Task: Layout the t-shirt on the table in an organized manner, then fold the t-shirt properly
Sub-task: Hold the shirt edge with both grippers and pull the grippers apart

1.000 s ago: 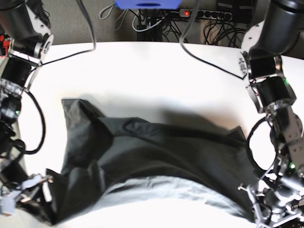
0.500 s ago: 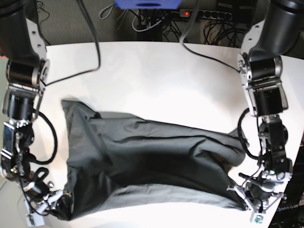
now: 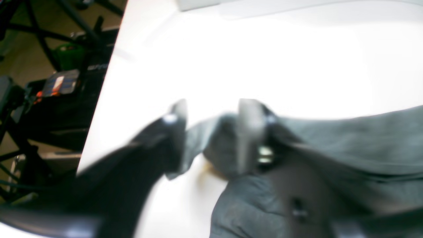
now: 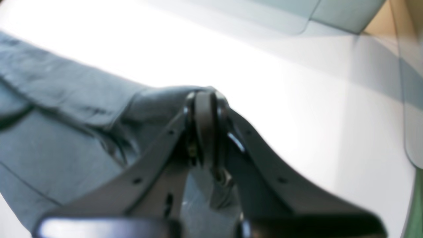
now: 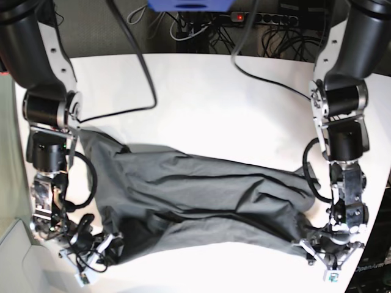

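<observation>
The dark grey t-shirt [image 5: 195, 201] lies spread and wrinkled across the near half of the white table [image 5: 195, 104], one end bunched at the left. At the shirt's near right corner is my left gripper [image 5: 319, 251]. In the left wrist view, this gripper [image 3: 211, 129] is open, and a fold of t-shirt [image 3: 347, 138] lies loosely between its fingers. My right gripper [image 5: 101, 249] is at the shirt's near left corner. In the right wrist view, that gripper [image 4: 206, 99] is shut on a bunched edge of the t-shirt [image 4: 66, 99].
A power strip and tangled cables [image 5: 269, 21] lie behind the table's far edge, beside a blue object [image 5: 189, 5]. Black frames and equipment [image 3: 49, 82] stand on the floor off the table's side edge. Both grippers are close to the near edge.
The shirt's near hem, which was held higher in the air, has been lowered towards the table, stretched between the arms. The left gripper's jaws have parted.
</observation>
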